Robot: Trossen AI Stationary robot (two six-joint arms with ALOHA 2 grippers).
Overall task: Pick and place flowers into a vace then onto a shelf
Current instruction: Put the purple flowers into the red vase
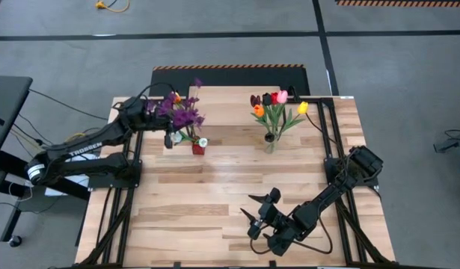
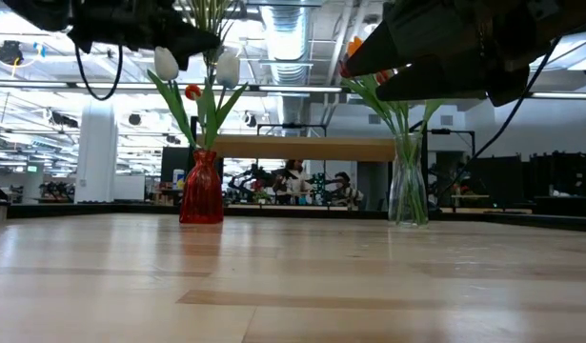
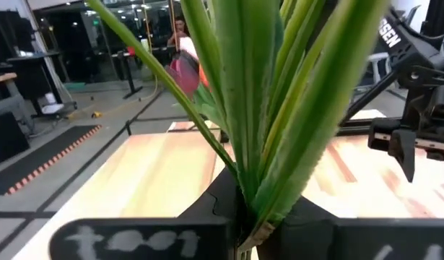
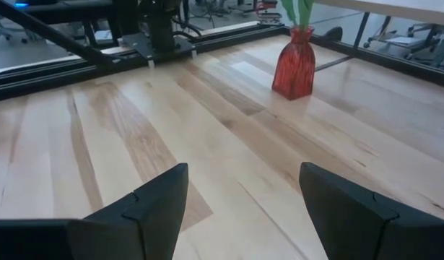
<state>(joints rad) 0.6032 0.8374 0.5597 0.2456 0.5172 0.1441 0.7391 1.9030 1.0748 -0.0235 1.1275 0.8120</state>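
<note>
Flowers [image 3: 279, 108] sit clenched in the left gripper [image 3: 243, 217] jaws; right gripper [image 4: 240, 209] jaws gape, holding nothing

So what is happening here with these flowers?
The left gripper is shut on a bunch of flowers, holding it over the red vase, which already has some tulips in it. A glass vase with more tulips stands to its right. The right gripper waits open over the near part of the table.

One camera looks straight down on the whole desk [image 1: 215, 217]; another sits at desk height, facing level into the room. Each wrist camera peers close past its own fingers — three views share the red vase [image 4: 294, 63].
</note>
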